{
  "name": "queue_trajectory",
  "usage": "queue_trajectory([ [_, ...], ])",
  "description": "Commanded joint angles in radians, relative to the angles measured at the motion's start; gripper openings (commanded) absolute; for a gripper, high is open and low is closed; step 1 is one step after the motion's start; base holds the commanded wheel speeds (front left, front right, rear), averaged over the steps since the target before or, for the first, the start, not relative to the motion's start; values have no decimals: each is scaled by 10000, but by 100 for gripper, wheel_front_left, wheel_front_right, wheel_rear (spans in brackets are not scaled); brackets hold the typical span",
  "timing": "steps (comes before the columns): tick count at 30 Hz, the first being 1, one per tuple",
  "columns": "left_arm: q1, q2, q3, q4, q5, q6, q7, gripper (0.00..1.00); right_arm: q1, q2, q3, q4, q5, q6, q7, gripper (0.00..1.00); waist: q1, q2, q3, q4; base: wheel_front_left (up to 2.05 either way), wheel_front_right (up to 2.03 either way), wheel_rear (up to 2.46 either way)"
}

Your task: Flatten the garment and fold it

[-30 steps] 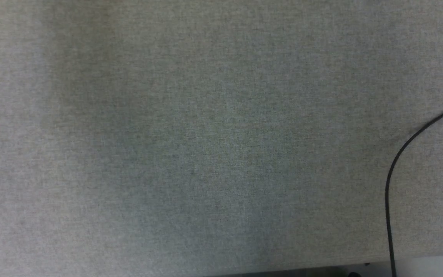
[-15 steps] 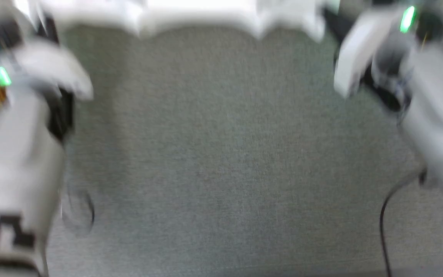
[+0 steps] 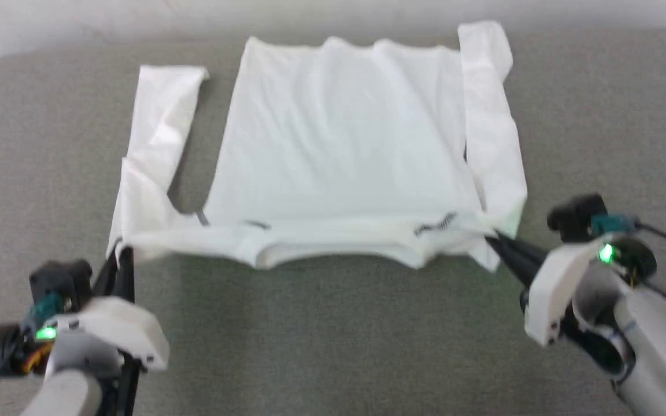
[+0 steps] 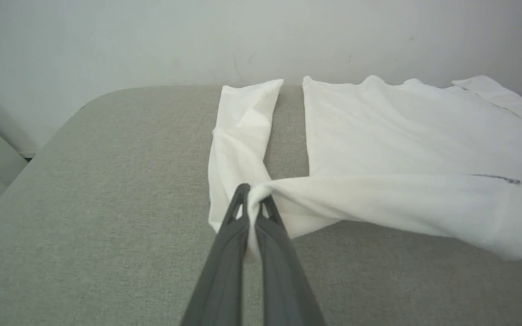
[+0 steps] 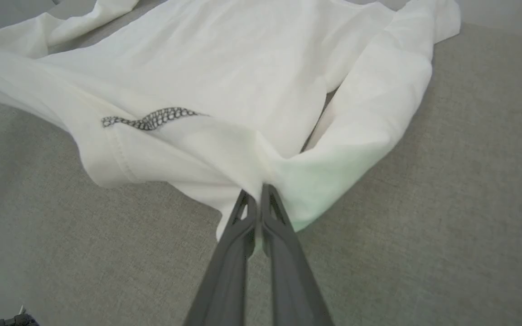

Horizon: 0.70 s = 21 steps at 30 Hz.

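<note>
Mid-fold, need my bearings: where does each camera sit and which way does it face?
Head view: on the head, looking forward and down at the garment on the grey table; left gripper and right gripper at lower corners.
Left wrist view: along the left gripper's fingers, shut on one shoulder corner, toward the wall.
Right wrist view: along the right gripper's fingers, shut on the other corner, across the garment.
Shared: head and right wrist both show the zigzag stitching.

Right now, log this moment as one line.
phase: flatten | left gripper: shut on garment, near-left corner | right gripper: shut on near-right corner | garment: spread on grey surface, unfolded
</note>
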Motion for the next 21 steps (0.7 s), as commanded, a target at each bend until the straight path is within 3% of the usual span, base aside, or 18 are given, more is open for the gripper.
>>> queue_trajectory([
  [1,799,440,174,-711,-46,560,351,0,1054,-106,-806,-405,-420,-88,492,0,5,0,-727,150,0,0,0],
  [5,2143,658,63,-1809,-129,1083,892,0,3128,613,-2414,-1725,-1517,-88,1660,0,5,0,-790,145,0,0,0],
  [10,3283,598,42,-2003,-311,1531,1037,0,5313,1664,-3890,-3362,-2909,-88,3035,0,5,0,-841,125,0,0,0],
  [17,3716,-78,-285,-1358,-702,1534,1031,0,6535,2574,-4435,-4350,-4088,-88,3941,0,5,0,-745,102,0,0,0],
  [18,3665,-174,-353,-1169,-748,1453,1021,0,6529,2655,-4438,-4306,-4163,-88,3934,20,5,0,-722,96,0,0,0],
  [19,3588,-277,-399,-1003,-795,1368,981,22,6516,2750,-4456,-4241,-4219,-88,3920,49,5,0,-698,91,0,0,0],
  [20,3514,-379,-443,-843,-860,1278,964,70,6501,2828,-4463,-4174,-4276,-88,3890,84,5,0,-680,93,0,0,0],
  [21,3514,-379,-443,-843,-860,1278,964,70,6501,2828,-4463,-4174,-4276,-88,3890,84,5,0,-680,93,0,0,0],
])
